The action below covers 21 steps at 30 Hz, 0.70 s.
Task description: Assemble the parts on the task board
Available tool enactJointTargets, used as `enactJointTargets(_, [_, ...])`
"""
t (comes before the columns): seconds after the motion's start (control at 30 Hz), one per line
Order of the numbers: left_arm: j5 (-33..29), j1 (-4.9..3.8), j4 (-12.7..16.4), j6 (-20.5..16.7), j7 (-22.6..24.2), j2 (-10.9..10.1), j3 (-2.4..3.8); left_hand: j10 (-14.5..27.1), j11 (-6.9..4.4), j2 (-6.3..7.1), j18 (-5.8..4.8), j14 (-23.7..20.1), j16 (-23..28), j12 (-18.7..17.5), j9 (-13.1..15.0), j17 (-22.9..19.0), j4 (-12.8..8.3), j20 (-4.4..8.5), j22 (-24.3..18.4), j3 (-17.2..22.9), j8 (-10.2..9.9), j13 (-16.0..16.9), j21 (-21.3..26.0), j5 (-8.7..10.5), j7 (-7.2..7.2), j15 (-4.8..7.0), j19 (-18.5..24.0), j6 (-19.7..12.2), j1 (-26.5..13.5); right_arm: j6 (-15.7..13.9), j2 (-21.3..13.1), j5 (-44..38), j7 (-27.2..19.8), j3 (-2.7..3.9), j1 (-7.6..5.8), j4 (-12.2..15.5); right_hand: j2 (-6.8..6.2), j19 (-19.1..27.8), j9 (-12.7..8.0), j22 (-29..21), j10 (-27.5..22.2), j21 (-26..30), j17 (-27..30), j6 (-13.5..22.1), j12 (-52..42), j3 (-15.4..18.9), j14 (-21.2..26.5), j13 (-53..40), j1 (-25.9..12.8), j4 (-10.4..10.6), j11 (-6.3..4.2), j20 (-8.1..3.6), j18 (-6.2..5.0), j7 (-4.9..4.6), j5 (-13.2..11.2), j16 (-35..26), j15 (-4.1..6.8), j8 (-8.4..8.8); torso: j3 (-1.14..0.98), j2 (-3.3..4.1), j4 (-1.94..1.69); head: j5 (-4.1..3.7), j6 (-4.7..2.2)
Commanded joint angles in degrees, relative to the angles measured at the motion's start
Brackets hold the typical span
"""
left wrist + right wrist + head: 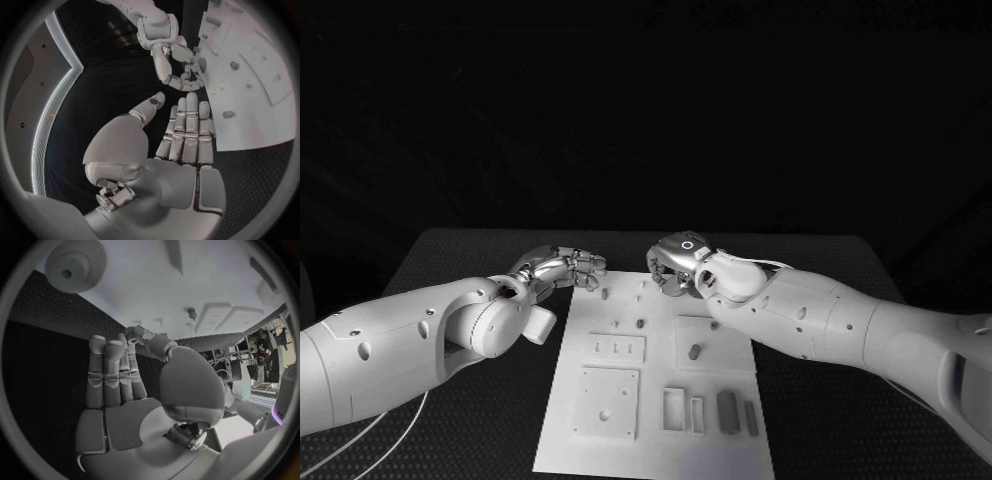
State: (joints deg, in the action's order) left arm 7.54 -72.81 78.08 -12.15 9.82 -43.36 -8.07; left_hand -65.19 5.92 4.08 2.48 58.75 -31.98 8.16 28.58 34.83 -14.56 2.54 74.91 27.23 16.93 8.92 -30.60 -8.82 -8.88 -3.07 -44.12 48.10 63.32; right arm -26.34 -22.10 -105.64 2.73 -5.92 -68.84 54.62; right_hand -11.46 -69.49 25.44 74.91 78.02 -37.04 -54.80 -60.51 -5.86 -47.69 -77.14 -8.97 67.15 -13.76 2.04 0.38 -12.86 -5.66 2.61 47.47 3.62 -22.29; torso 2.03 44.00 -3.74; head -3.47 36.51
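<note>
Both silver robot hands, left (178, 145) empty with fingers extended and right curled nearly shut, above the flat white task board (653, 400).

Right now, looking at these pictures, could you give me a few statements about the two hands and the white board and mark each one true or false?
1. Both hands hover near the far end of the task board. True.
2. The left hand grips a gear. False: its fingers are stretched out flat, holding nothing.
3. A toothed gear lies at a corner of the board. True, seen in the right wrist view.
4. The right hand rests on the board's near end. False: it sits at the far end; the near end holds slotted blocks and small dark parts.
5. The table is white. False: it is black.
</note>
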Motion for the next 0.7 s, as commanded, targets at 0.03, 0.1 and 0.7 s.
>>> enactJointTargets(0.03, [-0.25, -0.08, -0.11, 0.57, 0.52, 0.35, 0.06, 0.2, 0.09, -0.17, -0.4, -0.06, 0.27, -0.28, -0.03, -0.04, 0.35, -0.04, 0.76, 0.11, -0.26, 0.06, -0.07, 0.19, -0.04, -0.15, 0.51, -0.39, -0.52, -0.77, 0.55, -2.75, 0.52, 0.0, 0.04, -0.41, -0.19, 0.19, 0.05, 1.36, 0.42, -0.27, -0.06, -0.33, -0.27, -0.32, 0.32, -2.15, 0.07, -0.02, 0.15, -0.4, -2.14, 0.11, 0.18, 0.31, 0.53, -0.36, 0.0, 0.04, -0.05, 0.22, 0.02])
enactJointTargets(0.1, [-0.25, -0.08, -0.16, 0.57, 0.48, 0.44, 0.06, 0.2, 0.09, -0.17, -0.4, -0.06, 0.27, -0.29, -0.03, -0.04, 0.35, -0.04, 0.77, 0.11, -0.27, 0.06, -0.08, 0.19, -0.04, -0.15, 0.51, -0.39, -0.53, -0.86, 0.75, -3.09, 0.58, 0.0, 0.05, -0.46, -0.28, 0.21, 0.06, 1.36, 0.44, -0.32, -0.06, -0.35, -0.25, -0.4, 0.34, -2.17, 0.1, -0.02, 0.14, -0.41, -2.14, 0.12, 0.18, 0.35, 0.53, -0.36, 0.01, 0.03, -0.06, 0.29, -0.07])
enactJointTargets(0.7, [-0.25, -0.78, 0.32, 0.54, 0.47, 0.47, 0.07, 0.17, 0.07, -0.15, -0.39, -0.06, 0.3, -0.38, -0.01, -0.03, 0.32, -0.05, 0.77, 0.13, -0.28, 0.08, -0.09, 0.21, -0.03, -0.15, 0.53, -0.39, -0.55, -0.74, 2.97, -4.21, 1.02, -0.04, 0.13, -1.68, -0.62, 0.3, 0.09, 1.34, 0.57, -0.64, -0.03, -0.46, -0.13, -0.81, 0.37, -2.3, 0.16, 0.15, 0.13, -0.42, -2.14, 0.17, 0.18, 0.54, 0.53, -0.35, 0.27, 0.53, -0.25, 0.69, -0.32])
